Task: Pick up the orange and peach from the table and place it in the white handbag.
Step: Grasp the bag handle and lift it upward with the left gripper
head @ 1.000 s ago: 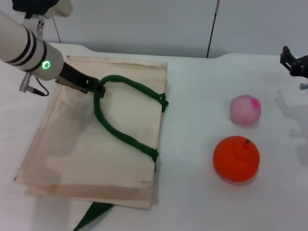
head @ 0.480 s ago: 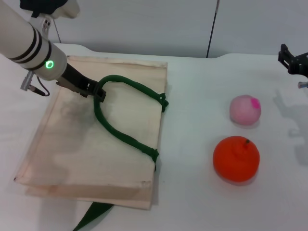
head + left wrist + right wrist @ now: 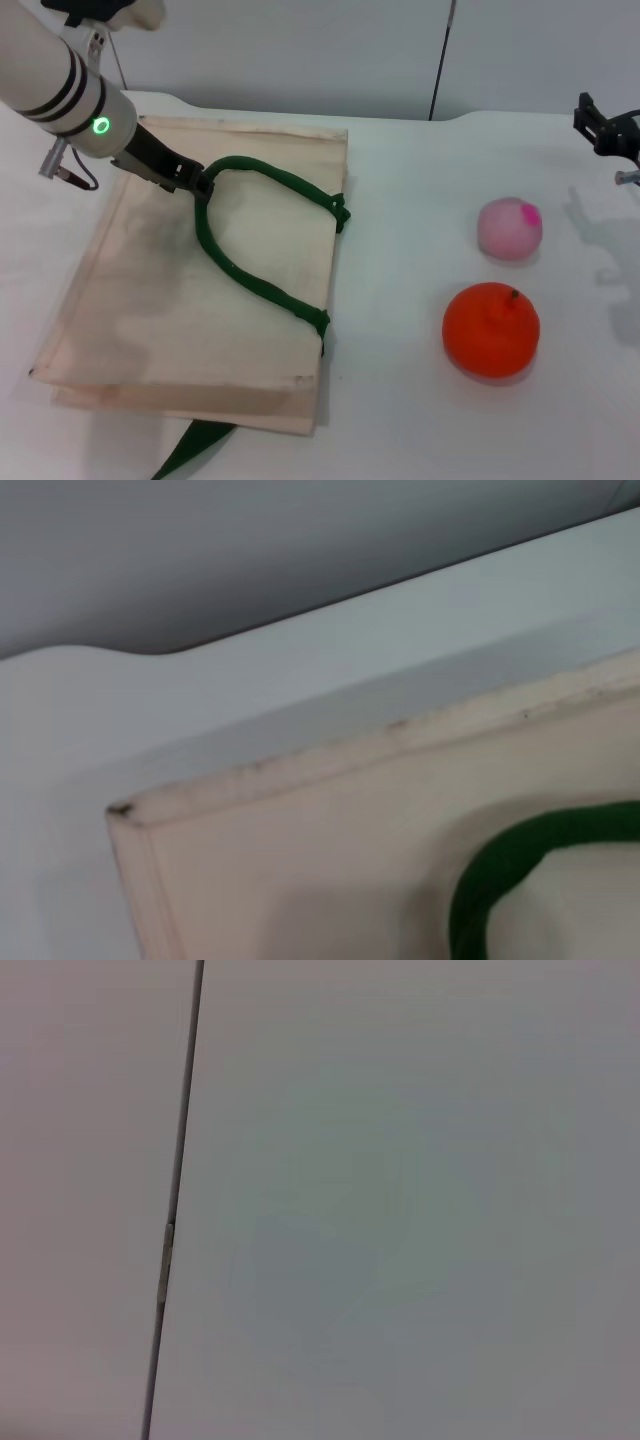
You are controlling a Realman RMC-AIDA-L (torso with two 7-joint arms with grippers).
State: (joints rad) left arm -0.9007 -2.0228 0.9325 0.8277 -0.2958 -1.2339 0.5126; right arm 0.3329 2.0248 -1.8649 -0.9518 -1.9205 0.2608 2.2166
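left gripper (image 3: 203,182) jaws part open at green handle (image 3: 262,232) of white handbag (image 3: 150,310), bag flat on counter (image 3: 420,400) left side | orange (image 3: 491,329) and peach (image 3: 510,228) on counter right, apart, peach farther back | right gripper (image 3: 603,125) at far right edge, jaws state cannot tell

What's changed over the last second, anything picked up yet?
Nothing picked up. The left gripper, at the white handbag's green handle, drew slightly back, the loop staying still. The right gripper edged left. The orange and peach stayed put.
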